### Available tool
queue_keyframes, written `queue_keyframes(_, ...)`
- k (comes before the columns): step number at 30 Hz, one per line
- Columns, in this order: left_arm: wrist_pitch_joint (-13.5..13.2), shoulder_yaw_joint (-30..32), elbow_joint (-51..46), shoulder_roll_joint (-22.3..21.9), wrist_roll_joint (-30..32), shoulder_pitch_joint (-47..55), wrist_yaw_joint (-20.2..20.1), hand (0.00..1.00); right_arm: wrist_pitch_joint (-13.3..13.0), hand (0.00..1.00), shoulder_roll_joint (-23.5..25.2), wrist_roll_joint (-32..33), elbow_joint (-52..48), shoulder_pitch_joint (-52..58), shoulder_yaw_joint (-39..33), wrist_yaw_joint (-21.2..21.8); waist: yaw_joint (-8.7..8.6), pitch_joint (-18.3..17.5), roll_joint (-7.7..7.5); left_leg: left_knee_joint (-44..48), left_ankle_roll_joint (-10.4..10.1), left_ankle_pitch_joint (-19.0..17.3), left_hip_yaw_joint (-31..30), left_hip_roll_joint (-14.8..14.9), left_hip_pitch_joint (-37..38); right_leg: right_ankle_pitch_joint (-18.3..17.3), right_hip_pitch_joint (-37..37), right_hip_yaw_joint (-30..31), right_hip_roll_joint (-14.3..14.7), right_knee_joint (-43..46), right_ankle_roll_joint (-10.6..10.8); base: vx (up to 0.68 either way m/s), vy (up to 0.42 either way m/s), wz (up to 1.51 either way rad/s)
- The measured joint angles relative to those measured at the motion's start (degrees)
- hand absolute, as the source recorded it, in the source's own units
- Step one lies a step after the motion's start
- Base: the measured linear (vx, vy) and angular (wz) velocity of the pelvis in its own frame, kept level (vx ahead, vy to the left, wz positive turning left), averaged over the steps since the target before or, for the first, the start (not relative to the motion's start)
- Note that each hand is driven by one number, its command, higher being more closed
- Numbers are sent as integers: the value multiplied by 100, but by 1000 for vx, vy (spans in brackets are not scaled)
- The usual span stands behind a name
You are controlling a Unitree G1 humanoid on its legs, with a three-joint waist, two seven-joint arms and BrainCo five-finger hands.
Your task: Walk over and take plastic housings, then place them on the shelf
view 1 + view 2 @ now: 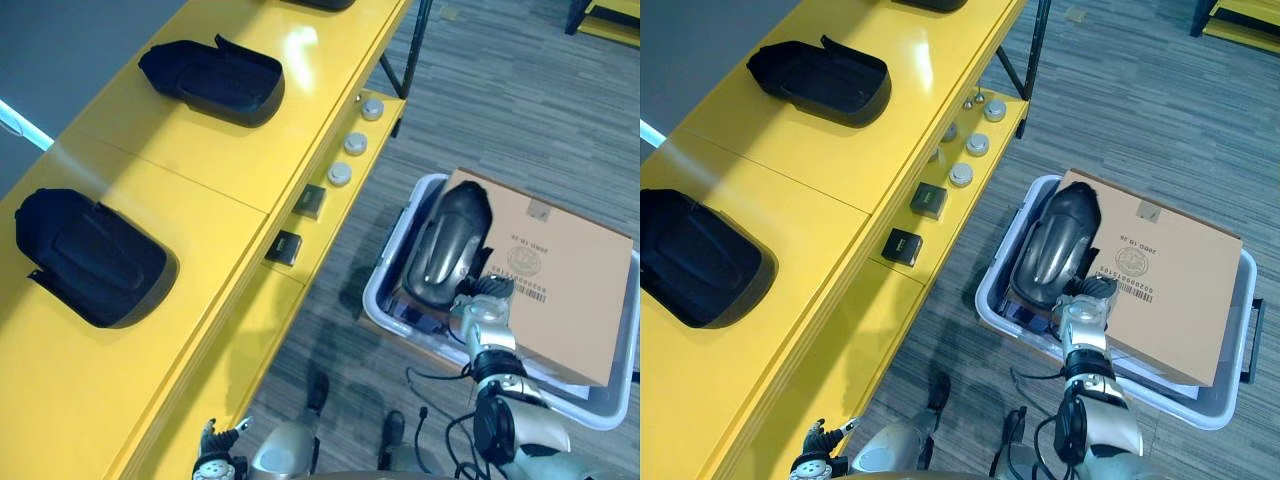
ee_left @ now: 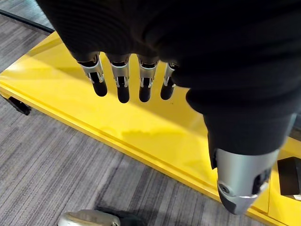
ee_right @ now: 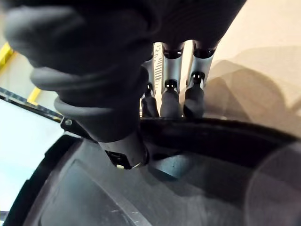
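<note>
Left eye view. Yellow shelf (image 1: 200,170), carrying a near housing (image 1: 90,258) and a far housing (image 1: 212,80), well apart. Grey bin (image 1: 385,270) sitting on the floor beside it, holding a cardboard box (image 1: 570,290) and a third housing (image 1: 450,245) leaning against the box. Likely handling as a light, stiff, glossy shell, slipping on the dome and gripping best at the rim. Right hand (image 1: 483,312) pinching that rim, thumb opposing fingers. Left hand (image 2: 123,84) hanging by the shelf edge, fingers straight, holding nothing.

binned housing (image 1: 447,245) end hidden, farthest housing (image 1: 320,3) cropped
</note>
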Motion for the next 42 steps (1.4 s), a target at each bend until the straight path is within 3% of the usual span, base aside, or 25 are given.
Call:
queue_keyframes(8,59,6,-144,-11,1,52,-7,0,0,100,71,1,-1499,954,-69,-172,-16,-84,-43,-1,2,-1,68,20,120,88,60,129,5,-2,66,-82,4,-8)
queue_keyframes(11,66,-1,-473,-56,0,235,-1,0,-3,100,253,-9,-2229,1278,-235,-304,-30,-291,-72,-1,-18,-29,174,32,140,103,28,238,3,5,72,-56,7,-18)
queue_keyframes(17,51,-354,-2024,-289,-158,565,34,0,-153,100,508,-262,-3721,1719,-165,-427,-85,-570,-122,0,22,-26,339,71,256,107,-7,357,22,54,63,-25,-10,-15)
queue_keyframes(18,38,-536,-2447,-325,-166,633,44,0,-202,100,539,-305,-3951,1761,-72,-452,-159,-586,-135,0,27,-31,367,74,294,107,26,373,23,54,63,-33,-7,-8)
queue_keyframes(23,-96,-1355,-4042,-338,-265,720,40,0,-431,100,705,-503,-4740,2146,493,-492,-194,-833,-180,1,62,-120,535,83,428,105,69,547,27,53,66,-13,3,-21)
queue_keyframes(29,-437,-2111,-5355,-222,-390,540,7,0,-685,100,745,-776,-5315,2342,1386,-186,-314,-945,-187,52,95,-181,635,73,530,106,164,667,19,58,67,-3,2,-10)
queue_keyframes(31,-495,-2335,-5675,-169,-391,346,9,0,-910,100,751,-940,-5388,2371,1687,-15,-313,-963,-193,53,107,-199,682,75,577,106,166,724,23,59,67,-40,-4,-10)
queue_keyframes(40,-684,-2821,-6081,13,-856,-274,1,0,-1156,100,756,-1141,-5556,2506,2525,400,-334,-1127,-195,50,143,-240,812,56,669,112,163,906,17,97,76,-24,-1,-10)
queue_keyframes(42,-702,-2937,-6082,19,-1222,-439,-7,0,-1157,100,736,-1155,-5555,2506,2639,499,-337,-1128,-195,50,144,-239,826,50,677,119,161,932,13,97,84,-35,-7,-4)
